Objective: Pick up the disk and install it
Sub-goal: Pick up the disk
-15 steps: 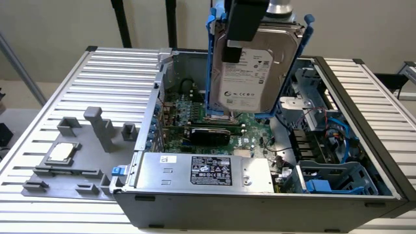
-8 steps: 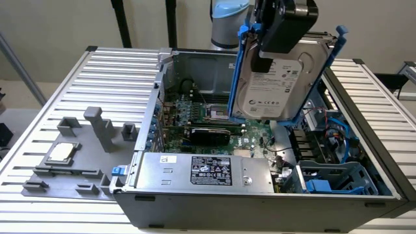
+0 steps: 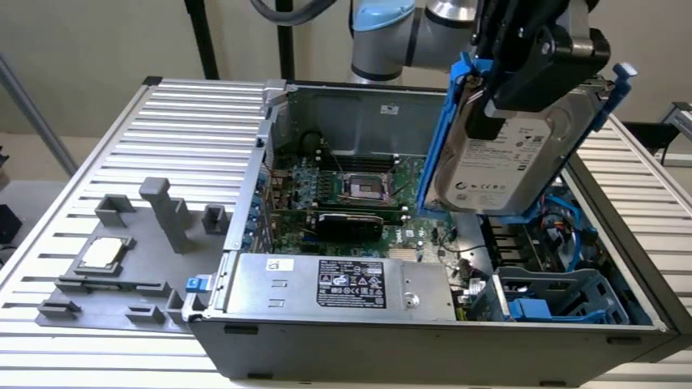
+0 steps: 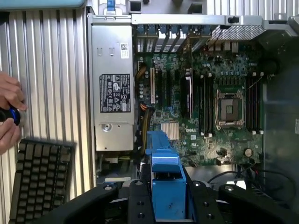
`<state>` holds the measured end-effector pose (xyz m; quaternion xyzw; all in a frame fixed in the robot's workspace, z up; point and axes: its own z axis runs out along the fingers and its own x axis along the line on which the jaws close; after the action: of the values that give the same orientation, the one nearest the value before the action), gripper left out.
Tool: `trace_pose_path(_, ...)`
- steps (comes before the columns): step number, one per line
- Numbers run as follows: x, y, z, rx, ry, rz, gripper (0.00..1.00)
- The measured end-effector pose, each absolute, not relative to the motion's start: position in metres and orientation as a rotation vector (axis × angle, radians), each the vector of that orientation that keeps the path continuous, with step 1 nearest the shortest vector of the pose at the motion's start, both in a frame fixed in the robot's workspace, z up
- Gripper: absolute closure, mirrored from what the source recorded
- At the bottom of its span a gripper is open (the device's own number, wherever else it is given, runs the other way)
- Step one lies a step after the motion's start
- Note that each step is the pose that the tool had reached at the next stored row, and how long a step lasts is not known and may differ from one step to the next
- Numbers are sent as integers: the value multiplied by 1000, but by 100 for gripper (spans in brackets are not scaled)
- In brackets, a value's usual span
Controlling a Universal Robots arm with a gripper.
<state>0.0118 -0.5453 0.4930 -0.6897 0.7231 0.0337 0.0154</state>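
Blue-framed disk [image 3: 506,166] hangs tilted over the open case [image 3: 433,348], the hand [image 3: 492,120] clamped on it, hiding its upper face.

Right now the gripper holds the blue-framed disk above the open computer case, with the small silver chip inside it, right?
No: the exterior view shows the chip on the grey tray outside the case. The gripper does hold the disk above the open case.

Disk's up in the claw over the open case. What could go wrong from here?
1. The disk hangs tilted, gripped by its blue carrier in the claw; a slip could drop it on the motherboard.
2. Blue cables beside the drive bay could snag the carrier.
3. A person's hand is at the table beside the case.
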Motion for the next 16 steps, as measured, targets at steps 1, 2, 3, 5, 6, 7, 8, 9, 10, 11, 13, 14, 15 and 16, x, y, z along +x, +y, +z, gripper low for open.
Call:
trace_pose_path(1,16,-547,492,-2146,2250,105,67)
trace_pose_path(2,21,-549,491,-2146,2250,105,67)
trace_pose_path(3,26,-551,490,-2146,2250,105,67)
trace_pose_path(5,34,-555,488,-2146,2250,105,67)
trace_pose_path(6,38,-558,487,-2146,2250,105,67)
trace_pose_path(7,41,-560,486,-2146,2250,105,67)
trace_pose_path(8,44,-563,485,-2146,2250,105,67)
trace_pose_path(9,48,-565,484,-2146,2250,105,67)
trace_pose_path(10,51,-568,483,-2146,2250,105,67)
trace_pose_path(11,54,-571,482,-2146,2250,105,67)
trace_pose_path(13,62,-575,480,-2146,2250,105,67)
trace_pose_path(14,67,-577,479,-2146,2250,105,67)
trace_pose_path(15,71,-578,477,-2146,2250,105,67)
trace_pose_path(16,76,-580,476,-2146,2250,105,67)
